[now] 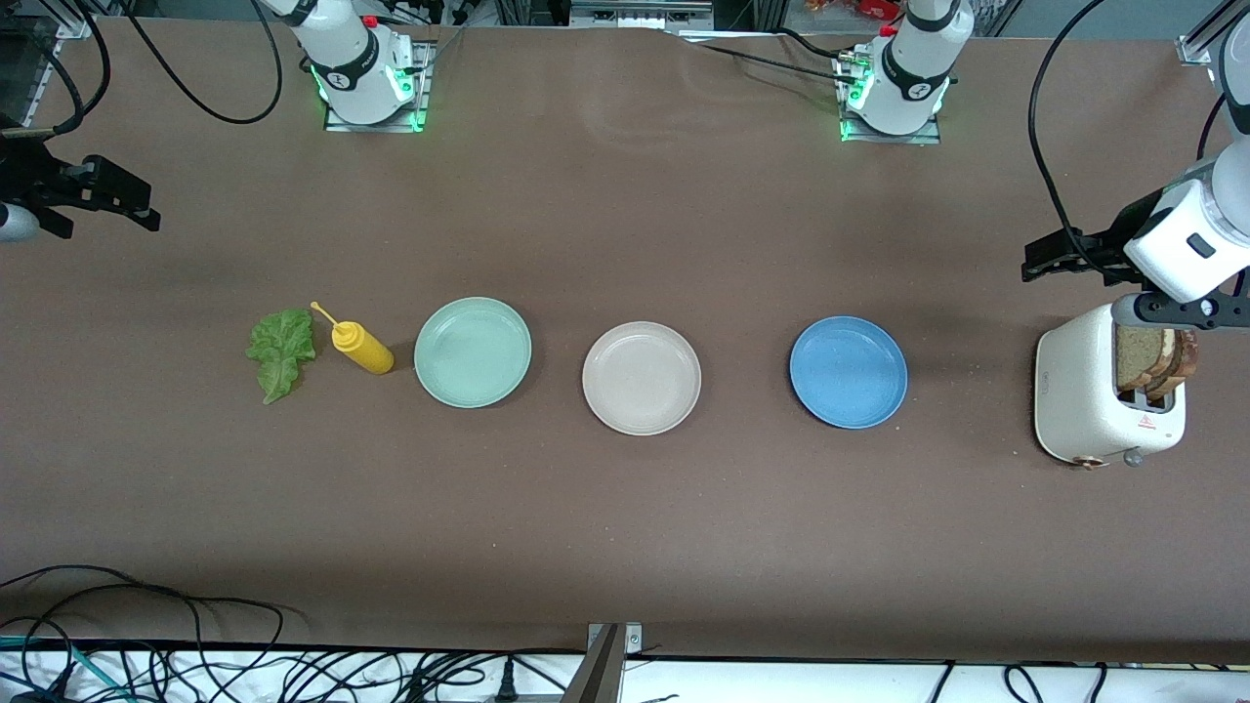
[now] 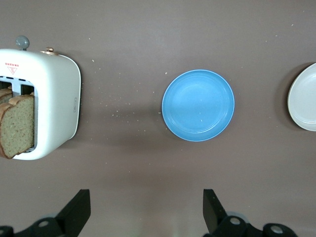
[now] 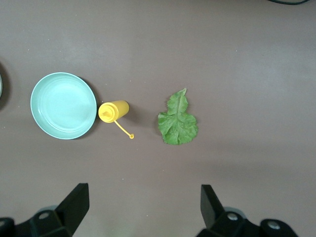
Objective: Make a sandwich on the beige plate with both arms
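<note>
The beige plate (image 1: 642, 377) sits empty in the middle of the table, and its edge shows in the left wrist view (image 2: 303, 98). Two brown bread slices (image 1: 1157, 356) stand in a white toaster (image 1: 1079, 391) at the left arm's end; they also show in the left wrist view (image 2: 17, 126). A green lettuce leaf (image 1: 281, 351) lies flat at the right arm's end and shows in the right wrist view (image 3: 177, 121). My left gripper (image 1: 1040, 264) (image 2: 146, 207) is open and empty, up over bare table beside the toaster. My right gripper (image 1: 132, 205) (image 3: 144, 205) is open and empty, up over bare table beside the lettuce.
A blue plate (image 1: 848, 371) (image 2: 198, 105) lies between the beige plate and the toaster (image 2: 54, 98). A mint green plate (image 1: 473, 351) (image 3: 63, 105) and a yellow squeeze bottle (image 1: 361, 347) (image 3: 113, 110) on its side lie between the beige plate and the lettuce. All plates are empty.
</note>
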You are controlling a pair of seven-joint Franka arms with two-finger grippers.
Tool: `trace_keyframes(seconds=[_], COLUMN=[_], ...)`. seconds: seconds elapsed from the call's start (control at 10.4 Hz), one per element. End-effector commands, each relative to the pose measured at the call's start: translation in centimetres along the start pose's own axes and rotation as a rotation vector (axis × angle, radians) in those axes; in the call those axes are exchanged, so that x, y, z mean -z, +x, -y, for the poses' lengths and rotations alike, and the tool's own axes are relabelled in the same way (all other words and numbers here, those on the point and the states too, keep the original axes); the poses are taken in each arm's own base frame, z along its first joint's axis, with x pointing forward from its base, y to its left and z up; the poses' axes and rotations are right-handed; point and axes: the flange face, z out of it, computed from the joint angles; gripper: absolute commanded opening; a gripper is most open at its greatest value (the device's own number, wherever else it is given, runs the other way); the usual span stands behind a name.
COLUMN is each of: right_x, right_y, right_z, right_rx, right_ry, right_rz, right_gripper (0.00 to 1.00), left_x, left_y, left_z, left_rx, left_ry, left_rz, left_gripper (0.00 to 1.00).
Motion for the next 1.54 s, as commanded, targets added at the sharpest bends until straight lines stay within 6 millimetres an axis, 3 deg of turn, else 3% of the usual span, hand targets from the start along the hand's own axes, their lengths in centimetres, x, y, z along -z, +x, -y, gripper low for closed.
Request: trace_keyframes(seconds=[0.0,1.35,1.44], right_x=[0.6,0.5,0.5], right_y=[-0.2,-0.2,-0.2], right_z=[0.1,0.1,0.2], right_rx=[-0.007,-0.007,-0.005], right_ry=[0.007,0.008,0.008], right_rz=[-0.009,-0.007,-0.007], right_gripper=[1.00,1.00,1.00], left_x=[0.3,0.9,-0.1], left_y=[0.2,1.0,1.4], left_z=[-0.2,0.8,0.9], left_rx=[-0.010,0.020,0.020], left_ry=[0.016,0.013,0.015], left_rz=[-0.007,-0.069,-0.051], left_gripper=[1.00,1.00,1.00])
